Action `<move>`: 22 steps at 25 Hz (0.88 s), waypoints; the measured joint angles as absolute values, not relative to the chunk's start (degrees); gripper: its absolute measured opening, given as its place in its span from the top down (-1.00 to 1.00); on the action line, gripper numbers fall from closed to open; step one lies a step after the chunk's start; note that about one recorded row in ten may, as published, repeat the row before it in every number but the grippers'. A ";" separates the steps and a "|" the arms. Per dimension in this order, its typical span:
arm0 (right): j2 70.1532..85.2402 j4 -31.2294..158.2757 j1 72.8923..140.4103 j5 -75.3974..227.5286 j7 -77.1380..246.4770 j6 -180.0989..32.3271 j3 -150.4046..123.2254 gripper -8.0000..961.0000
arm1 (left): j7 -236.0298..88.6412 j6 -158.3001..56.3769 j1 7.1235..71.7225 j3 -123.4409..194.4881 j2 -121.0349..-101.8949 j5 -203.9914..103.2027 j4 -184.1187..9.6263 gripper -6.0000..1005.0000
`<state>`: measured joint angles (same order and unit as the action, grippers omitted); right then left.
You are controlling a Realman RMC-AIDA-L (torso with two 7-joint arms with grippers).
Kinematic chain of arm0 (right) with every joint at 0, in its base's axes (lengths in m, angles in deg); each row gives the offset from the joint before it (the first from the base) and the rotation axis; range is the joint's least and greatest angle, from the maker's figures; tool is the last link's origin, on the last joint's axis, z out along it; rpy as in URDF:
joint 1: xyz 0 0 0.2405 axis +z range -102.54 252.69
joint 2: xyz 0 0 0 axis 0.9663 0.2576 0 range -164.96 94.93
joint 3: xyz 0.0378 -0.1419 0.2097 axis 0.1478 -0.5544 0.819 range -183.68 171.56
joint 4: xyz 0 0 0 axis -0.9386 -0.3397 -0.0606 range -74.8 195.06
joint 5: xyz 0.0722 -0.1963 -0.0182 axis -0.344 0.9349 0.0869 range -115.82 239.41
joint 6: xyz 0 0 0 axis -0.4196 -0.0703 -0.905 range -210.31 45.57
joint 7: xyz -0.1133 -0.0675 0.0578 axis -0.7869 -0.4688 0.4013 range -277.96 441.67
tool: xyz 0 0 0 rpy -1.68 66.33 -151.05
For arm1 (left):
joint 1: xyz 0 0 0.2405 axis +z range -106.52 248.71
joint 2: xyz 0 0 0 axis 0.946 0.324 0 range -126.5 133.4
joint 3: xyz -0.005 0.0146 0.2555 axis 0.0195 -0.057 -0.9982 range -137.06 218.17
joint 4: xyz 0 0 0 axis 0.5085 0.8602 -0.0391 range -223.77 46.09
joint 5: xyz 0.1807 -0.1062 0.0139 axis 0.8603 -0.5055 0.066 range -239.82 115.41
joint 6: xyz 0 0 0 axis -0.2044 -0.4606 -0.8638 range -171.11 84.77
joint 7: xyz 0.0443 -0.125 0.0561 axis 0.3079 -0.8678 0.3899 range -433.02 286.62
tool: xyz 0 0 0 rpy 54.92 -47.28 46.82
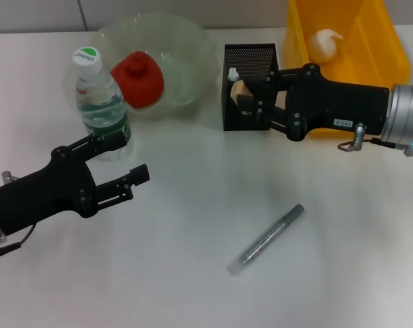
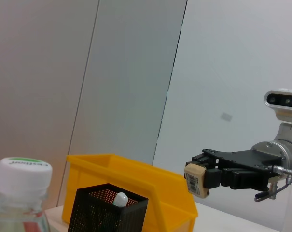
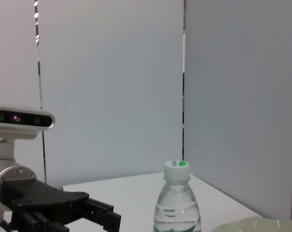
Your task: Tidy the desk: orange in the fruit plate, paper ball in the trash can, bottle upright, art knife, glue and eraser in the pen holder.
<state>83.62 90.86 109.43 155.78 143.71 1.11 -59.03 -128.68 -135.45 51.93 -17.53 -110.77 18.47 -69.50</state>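
— Where is the right hand (image 1: 241, 97) and what's it got?

— I have it above the pen holder (image 1: 249, 68), reaching in from the right side. It's clamped on the eraser (image 2: 195, 180); in the left wrist view I can see the tan block with print pinched between the fingers (image 2: 209, 177), held clear above the holder's rim. From the head view the eraser sits right at the holder's opening.

— Anything already in the holder?

— Something with a small white rounded tip (image 2: 120, 198) pokes up inside it. I can't tell what it is.

— And the left hand (image 1: 127, 156)?

— I see it low on the left of the bench (image 1: 192, 225), fingers spread and gripping nothing, just beside the bottle (image 1: 100, 102). The bottle stands upright, cap on top.

— The rest?

— The orange (image 1: 138, 78) lies in the fruit plate (image 1: 192, 48), which is behind the bottle and just left of the pen holder. The paper ball (image 1: 325, 44) is inside the trash can (image 1: 383, 48), which stands right behind the right arm. A silvery pen-like stick (image 1: 266, 239) lies alone on the bench, well apart from both hands.
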 joint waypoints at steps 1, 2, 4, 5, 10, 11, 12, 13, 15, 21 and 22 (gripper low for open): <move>83.61 90.54 109.50 155.72 143.64 1.07 -58.97 0.37 | -128.68 -135.49 51.93 -17.53 -110.77 18.51 -69.50 -0.57; 83.63 90.49 109.53 155.66 143.61 0.87 -58.96 0.36 | -128.68 -135.49 51.93 -17.53 -110.77 18.51 -69.50 -0.57; 83.87 90.55 109.58 155.52 143.55 -0.34 -58.04 0.35 | -128.68 -135.67 51.93 -17.54 -110.78 18.62 -69.50 -0.57; 83.97 90.59 109.64 155.21 143.46 -1.31 -57.18 0.35 | -128.66 -135.77 51.93 -17.54 -110.78 18.65 -69.50 -0.57; 84.10 90.06 109.87 149.99 142.57 -5.06 -54.68 0.32 | -128.32 -136.49 52.26 -17.54 -110.87 18.62 -69.50 -0.57; 84.07 90.14 110.00 149.30 142.58 -6.44 -54.67 0.32 | -128.26 -136.67 52.43 -17.53 -110.89 18.48 -69.50 -0.57; 84.06 90.35 110.54 148.72 142.74 -9.17 -54.77 0.31 | -128.22 -136.76 52.51 -17.53 -110.90 18.38 -69.50 -0.57; 84.06 90.35 110.54 148.72 142.74 -9.17 -54.77 0.31 | -128.22 -136.76 52.51 -17.53 -110.90 18.38 -69.50 -0.57; 84.00 90.27 111.60 148.67 143.35 -12.22 -55.00 0.30 | -128.20 -136.93 52.54 -17.53 -110.90 18.35 -69.50 -0.57; 83.88 89.94 113.45 149.20 145.18 -16.94 -57.01 0.27 | -127.69 -137.04 52.55 -17.34 -110.89 18.34 -69.50 -0.57; 83.87 89.99 113.49 149.23 145.49 -17.23 -57.55 0.26 | -127.66 -137.05 52.55 -17.19 -110.89 18.34 -69.50 -0.57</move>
